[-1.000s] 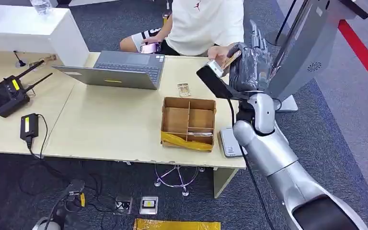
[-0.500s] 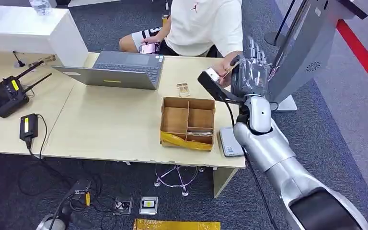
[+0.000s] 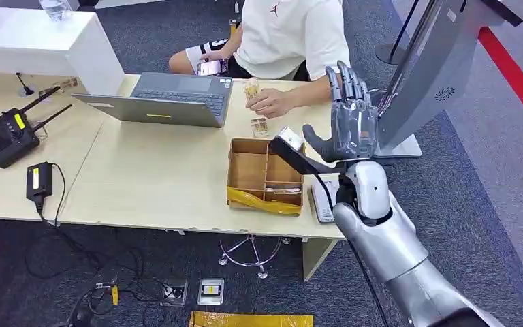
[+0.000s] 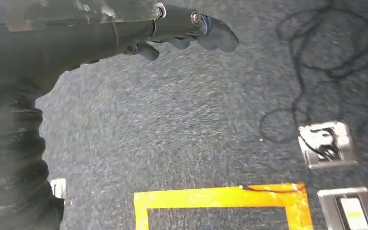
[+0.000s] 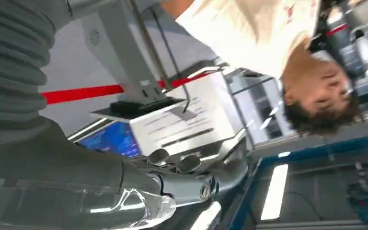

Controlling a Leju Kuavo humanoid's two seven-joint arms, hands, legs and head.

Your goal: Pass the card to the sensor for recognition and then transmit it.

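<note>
My right hand (image 3: pixel 346 121) is raised above the table's right end with its fingers spread upward and nothing in it; the right wrist view shows the same hand (image 5: pixel 182 179) holding nothing. A person in a white shirt (image 3: pixel 293 30) sits across the table and holds a small tan card (image 3: pixel 250 87) in a hand (image 3: pixel 272 103) resting by the laptop. A second small card (image 3: pixel 259 126) lies flat on the table just below that hand. The grey kiosk sensor (image 3: pixel 436 68) stands right of my hand. My left hand (image 4: pixel 182 28) hangs over the carpet, holding nothing.
A cardboard box (image 3: pixel 267 144) with dividers and yellow tape sits near the table's front edge, a white flat device (image 3: pixel 321 202) beside it. A grey laptop (image 3: pixel 170 99), a black radio unit (image 3: pixel 7 136) and a black adapter (image 3: pixel 39 179) lie to the left. Floor sockets (image 4: pixel 326 143) and yellow tape (image 4: pixel 220 199) mark the carpet.
One second ago my right hand held the card up toward the person. The person took it and drew it back to the table; my right hand came back and lower with its fingers spread.
</note>
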